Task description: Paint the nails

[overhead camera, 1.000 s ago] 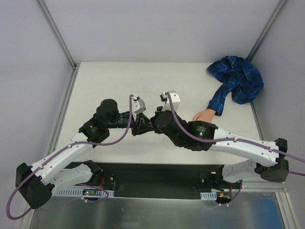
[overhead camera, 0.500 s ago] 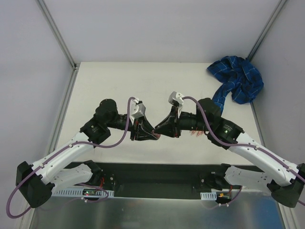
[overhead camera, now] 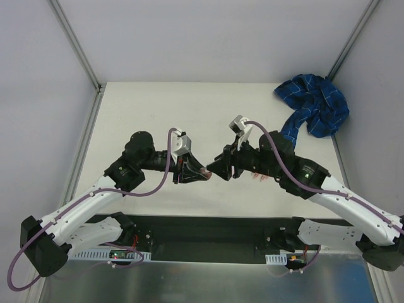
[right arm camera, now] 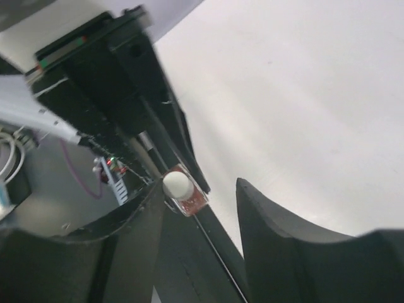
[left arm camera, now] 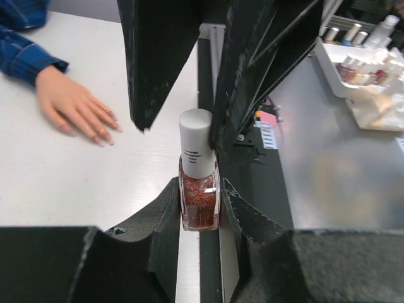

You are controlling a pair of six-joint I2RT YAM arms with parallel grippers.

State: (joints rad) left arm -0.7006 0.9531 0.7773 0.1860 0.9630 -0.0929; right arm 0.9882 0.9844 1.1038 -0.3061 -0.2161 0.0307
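Observation:
My left gripper [left arm camera: 200, 189] is shut on a small bottle [left arm camera: 199, 205] of reddish glitter polish with a white cap [left arm camera: 196, 148], held sideways above the table's near edge. My right gripper [left arm camera: 183, 129] faces it from the other side, open, its fingers on either side of the cap. In the right wrist view the cap [right arm camera: 177, 184] lies close to one finger of the right gripper [right arm camera: 201, 187], and the other finger stands well apart. The fake hand [left arm camera: 68, 106] lies flat with its nails [left arm camera: 105, 135] showing, beyond the bottle. From above, my right arm covers most of the hand [overhead camera: 260, 178].
The blue plaid sleeve [overhead camera: 312, 112] is bunched at the table's far right corner. A white tray [left arm camera: 356, 60] of small bottles stands on the metal surface [left arm camera: 341, 183] beyond the table's near edge. Both grippers [overhead camera: 211, 171] meet over the front middle of the table.
My right gripper has opened from shut. The right arm has swung its elbow to the right, over the hand's wrist, and now faces the left gripper. The left gripper still holds the bottle.

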